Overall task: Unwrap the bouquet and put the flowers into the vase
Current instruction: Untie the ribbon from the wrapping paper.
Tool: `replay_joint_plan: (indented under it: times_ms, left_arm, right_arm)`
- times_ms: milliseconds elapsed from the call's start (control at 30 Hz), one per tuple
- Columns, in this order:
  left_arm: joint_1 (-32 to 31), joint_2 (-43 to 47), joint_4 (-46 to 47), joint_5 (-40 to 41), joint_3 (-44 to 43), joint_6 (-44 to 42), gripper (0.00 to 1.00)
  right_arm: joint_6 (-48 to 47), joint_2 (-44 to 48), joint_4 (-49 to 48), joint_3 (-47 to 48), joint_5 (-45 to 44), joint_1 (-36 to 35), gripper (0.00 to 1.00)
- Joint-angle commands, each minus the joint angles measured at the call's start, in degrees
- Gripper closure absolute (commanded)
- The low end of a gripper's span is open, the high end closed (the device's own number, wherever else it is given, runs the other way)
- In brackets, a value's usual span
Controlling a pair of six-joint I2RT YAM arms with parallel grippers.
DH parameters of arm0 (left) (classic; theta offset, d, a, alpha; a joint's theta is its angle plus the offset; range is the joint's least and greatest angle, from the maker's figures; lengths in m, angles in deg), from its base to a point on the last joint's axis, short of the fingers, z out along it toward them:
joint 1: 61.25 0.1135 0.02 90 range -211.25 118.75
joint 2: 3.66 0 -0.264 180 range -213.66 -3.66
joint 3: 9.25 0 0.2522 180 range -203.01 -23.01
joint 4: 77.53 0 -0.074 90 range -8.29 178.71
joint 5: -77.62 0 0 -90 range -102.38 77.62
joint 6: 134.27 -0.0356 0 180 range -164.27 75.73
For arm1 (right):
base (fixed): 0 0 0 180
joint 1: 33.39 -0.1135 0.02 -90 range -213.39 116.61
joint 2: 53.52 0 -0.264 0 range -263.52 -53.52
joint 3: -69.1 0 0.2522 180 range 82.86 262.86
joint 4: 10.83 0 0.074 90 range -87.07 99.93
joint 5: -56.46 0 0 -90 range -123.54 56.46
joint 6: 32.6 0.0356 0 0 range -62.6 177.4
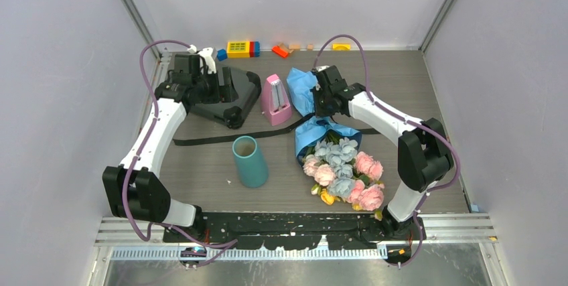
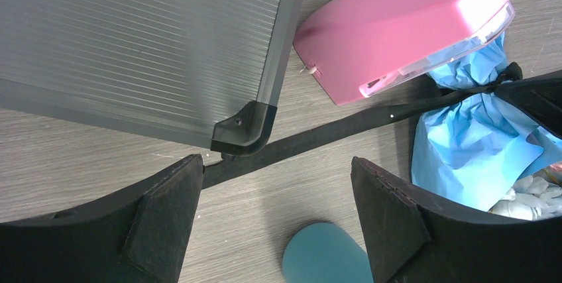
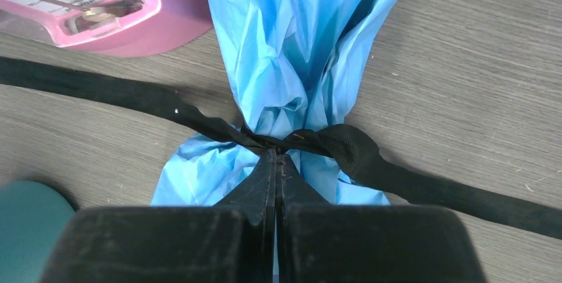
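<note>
Two claws are set to different work. The right claw [image 3: 277, 158] is pressed together, its tips met right at the knot where the black ribbon [image 3: 112, 94] cinches the blue wrap [image 3: 291, 44]. Whether a strand is actually caught between them cannot be told, since the tips hide the contact. That spot is judged to be chosen because the knot is what keeps the wrap closed, so it must be loosened before anything can be freed. The left claw [image 2: 275, 167] is held wide apart and empty above the ribbon's long left tail, which is laid across the tabletop [image 1: 201, 175] past the corner of a grey case [image 2: 146, 44] and beside a pink metronome [image 2: 404, 31]. It is probably placed there so the tail can be pinned or pulled while the knot is worked from the other side.

The bouquet [image 1: 328, 145] is laid flat right of centre, its twisted wrap end pointed to the far side and the flowers [image 1: 365, 164] fanned toward the near edge, with the wrap around the stems. The vase [image 1: 250, 162] is stood upright just left of the blooms, apart from them, mouth up. The untying step is judged to be in hand; unwrapping and placing are not yet done. Care would be needed that a pull on the knot drags the ribbon, not the whole bunch.
</note>
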Motion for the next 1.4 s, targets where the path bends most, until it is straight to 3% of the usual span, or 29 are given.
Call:
replay_joint_plan:
  times_ms: [0, 533, 900, 1367]
  left_arm:
    - [0.17, 0.38, -0.05, -0.58, -0.57, -0.27, 0.16]
    - [0.21, 0.25, -0.14, -0.85, -0.61, -0.18, 0.15]
    - [0.21, 0.33, -0.14, -0.85, -0.61, -0.18, 0.15]
    - [0.21, 0.16, -0.19, -1.02, -0.62, -0.15, 0.15]
  right_arm:
    - [0.92, 1.56, 0.05, 3.23, -1.12, -0.68, 0.99]
    - [0.24, -1.19, 3.32, 6.61, -6.84, -4.23, 0.89]
    - [1.36, -4.33, 5.49, 8.15, -12.74, -5.22, 0.75]
    - [4.32, -5.03, 5.72, 8.49, -13.36, -3.47, 0.7]
